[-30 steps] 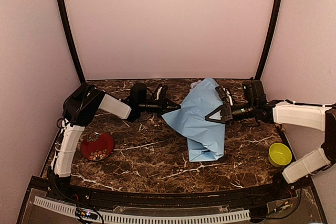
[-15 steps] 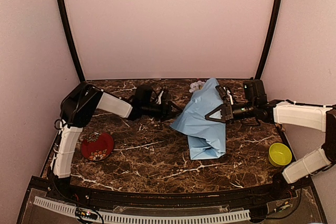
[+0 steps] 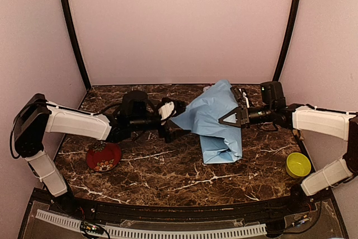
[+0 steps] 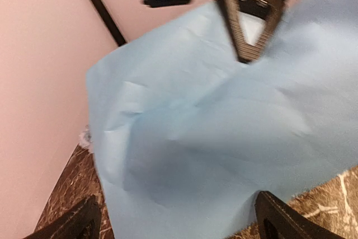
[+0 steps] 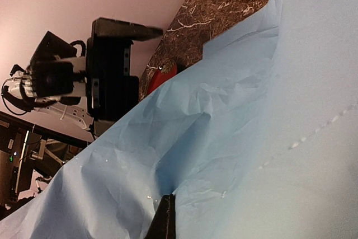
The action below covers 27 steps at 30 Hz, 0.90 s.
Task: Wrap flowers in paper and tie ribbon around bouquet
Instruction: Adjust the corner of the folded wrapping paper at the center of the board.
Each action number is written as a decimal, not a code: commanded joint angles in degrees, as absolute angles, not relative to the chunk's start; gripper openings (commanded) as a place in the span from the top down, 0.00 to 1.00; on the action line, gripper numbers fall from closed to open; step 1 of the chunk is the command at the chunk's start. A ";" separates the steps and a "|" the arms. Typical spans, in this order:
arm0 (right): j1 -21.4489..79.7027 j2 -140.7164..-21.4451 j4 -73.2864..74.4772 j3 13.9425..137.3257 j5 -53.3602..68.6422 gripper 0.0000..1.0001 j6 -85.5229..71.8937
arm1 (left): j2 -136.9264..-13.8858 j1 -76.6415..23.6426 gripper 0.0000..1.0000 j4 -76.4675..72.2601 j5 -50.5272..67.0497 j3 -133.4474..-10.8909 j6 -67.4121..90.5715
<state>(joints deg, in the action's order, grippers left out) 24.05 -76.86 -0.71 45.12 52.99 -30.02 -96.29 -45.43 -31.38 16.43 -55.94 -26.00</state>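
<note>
The crumpled light-blue paper sheet (image 3: 215,132) is hanging centre-right over the brown marble table (image 3: 151,166). Its long axis is running far-to-near, with the far end near the back wall. It is being pinched at its right side by the right gripper (image 3: 224,120). Its left corner is pointing at the left gripper (image 3: 177,120), whose fingers are spread just beside it. Bare table is lying nearside.

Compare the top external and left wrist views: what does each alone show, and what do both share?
Only the top external view shows the red dish and the yellow-green bowl. Only the left wrist view makes clear that the left fingers stand spread wide, with the paper filling the space ahead of them. Both show the light-blue paper, the right gripper shut on it, and the marble table.
</note>
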 commanded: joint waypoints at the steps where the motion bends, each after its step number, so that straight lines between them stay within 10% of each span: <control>1: 23.49 -75.63 -2.60 48.38 54.39 1.00 -27.96 | -94.48 -45.63 0.01 -32.04 21.37 -52.32 -41.84; 16: 23.38 -76.86 -3.64 49.17 54.90 1.00 -28.69 | -107.21 -45.34 0.04 -34.20 11.39 -63.65 -31.23; 24: 23.38 -76.84 -8.63 45.54 53.14 1.00 -31.87 | -109.81 -47.11 0.75 -35.49 11.69 -64.04 -14.32; 27: 23.38 -77.46 -10.08 44.04 52.18 1.00 -32.56 | -111.72 -48.24 0.87 -33.47 9.79 -65.40 -6.49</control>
